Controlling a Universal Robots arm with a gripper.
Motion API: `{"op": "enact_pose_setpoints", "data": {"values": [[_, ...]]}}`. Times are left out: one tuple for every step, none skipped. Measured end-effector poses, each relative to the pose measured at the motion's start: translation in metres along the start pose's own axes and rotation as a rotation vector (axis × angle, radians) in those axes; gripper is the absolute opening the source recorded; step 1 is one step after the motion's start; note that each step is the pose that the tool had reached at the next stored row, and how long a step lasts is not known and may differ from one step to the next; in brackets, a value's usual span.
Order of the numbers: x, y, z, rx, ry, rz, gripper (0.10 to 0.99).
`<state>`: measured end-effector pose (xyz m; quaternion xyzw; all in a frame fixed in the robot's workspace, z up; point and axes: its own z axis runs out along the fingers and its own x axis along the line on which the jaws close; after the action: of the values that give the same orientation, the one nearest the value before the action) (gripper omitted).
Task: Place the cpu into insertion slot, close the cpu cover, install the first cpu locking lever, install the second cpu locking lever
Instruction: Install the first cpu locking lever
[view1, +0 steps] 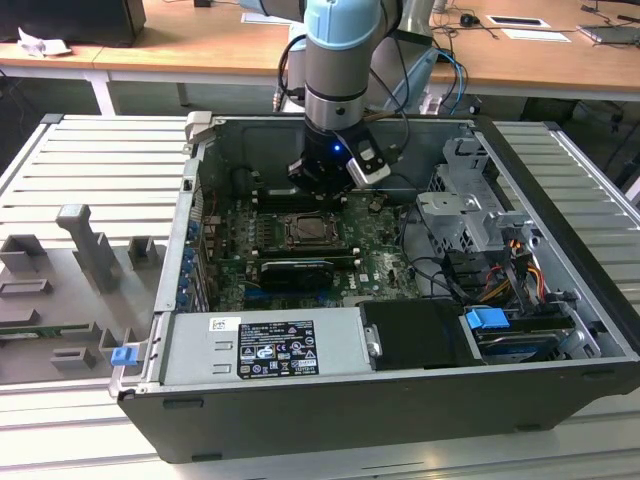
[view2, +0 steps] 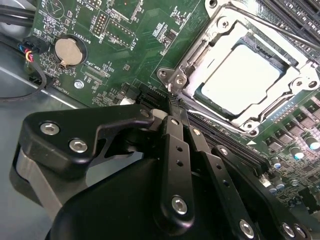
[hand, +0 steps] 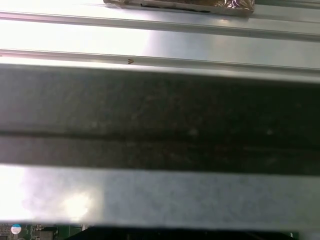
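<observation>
Currently seated: cpu (view2: 243, 82) in insertion slot (view2: 200, 75), cpu cover (view2: 260, 47) closed over it. Gripper (view2: 170, 102) clenched, empty, tips near the frame's 8 o'clock corner.

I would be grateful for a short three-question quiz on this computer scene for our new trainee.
1. True or false: the cpu sits beneath the closed cpu cover.
2. In the second wrist view, the hand has its tip nearest to: A) a corner of the cpu cover, B) the round coin battery, C) the coloured cables.
3. Fill in: the circuit board is ___ in colour.
Key: 1 true; 2 A; 3 green.
</observation>
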<state>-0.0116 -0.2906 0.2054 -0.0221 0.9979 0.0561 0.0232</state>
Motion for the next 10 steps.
{"op": "enact_pose_setpoints", "data": {"values": [[0.0, 0.0, -0.0001, 0.0, 0.0, 0.0, 0.106], [0.0, 0.0001, -0.0001, 0.0, -0.0001, 0.0, 0.106], [0.0003, 0.0001, -0.0001, 0.0, -0.0001, 0.0, 0.106], [0.0011, 0.0001, -0.0002, 0.0, -0.0001, 0.0, 0.106], [0.0026, 0.0002, -0.0003, 0.0, 0.0, 0.0, 0.106], [0.0042, 0.0003, -0.0004, 0.0, 0.0001, 0.0, 0.106], [0.0057, 0.0003, -0.0004, 0.0, 0.0, 0.0, 0.106], [0.0071, 0.0004, -0.0005, 0.0, 0.0, 0.0, 0.106], [0.0082, 0.0005, -0.0005, 0.0, 0.0, 0.0, 0.106], [0.0091, 0.0005, -0.0006, 0.0, 0.0, 0.0, 0.106]]}}
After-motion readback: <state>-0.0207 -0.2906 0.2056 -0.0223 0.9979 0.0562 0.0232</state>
